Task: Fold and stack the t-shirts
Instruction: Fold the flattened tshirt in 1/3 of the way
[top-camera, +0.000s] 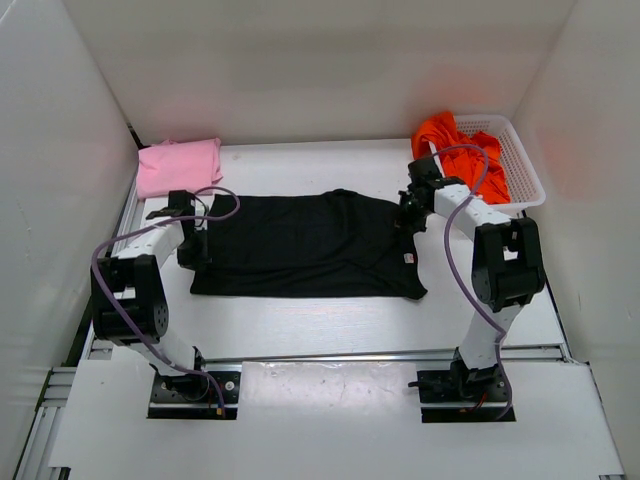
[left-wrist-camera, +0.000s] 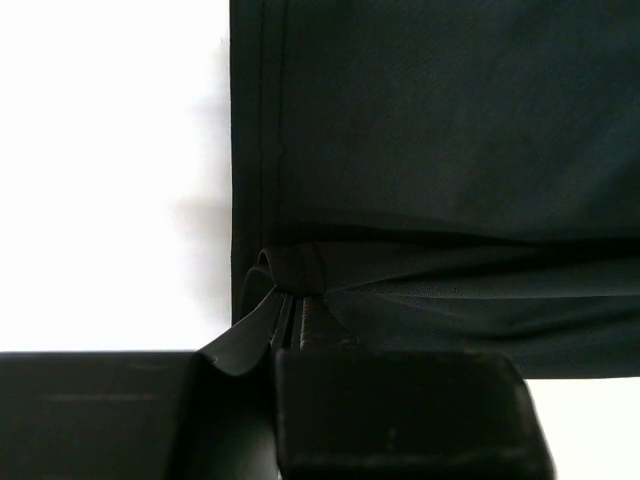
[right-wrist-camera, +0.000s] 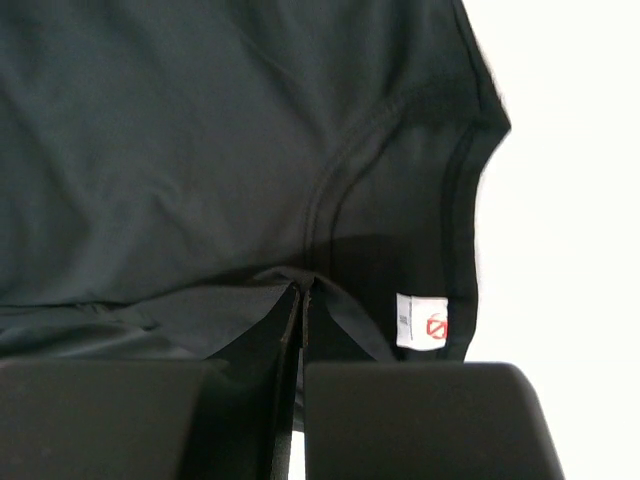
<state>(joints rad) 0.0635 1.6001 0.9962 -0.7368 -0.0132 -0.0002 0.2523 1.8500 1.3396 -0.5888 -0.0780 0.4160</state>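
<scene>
Left gripper (left-wrist-camera: 290, 312): pinched shut on the black shirt's (left-wrist-camera: 430, 130) hem end.
Right gripper (right-wrist-camera: 300, 300): clamped on its collar end.
Lie: flat — long axis left to right, stretched between both grippers.
Pink shirt (top-camera: 178, 166): folded, far-left corner.

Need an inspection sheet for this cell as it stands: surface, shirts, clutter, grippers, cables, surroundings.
Surface: white table, no stains seen.
Job's things: black t-shirt spread flat at centre; pink t-shirt folded, far left corner; orange-red t-shirt bunched in the basket.
Clutter: white mesh basket, far right corner.
Grippers: left gripper shut on the black t-shirt's left edge; right gripper shut on it near the collar.
Cables: purple cable along left arm, another along right.
Surroundings: white walls; nothing else seen.
</scene>
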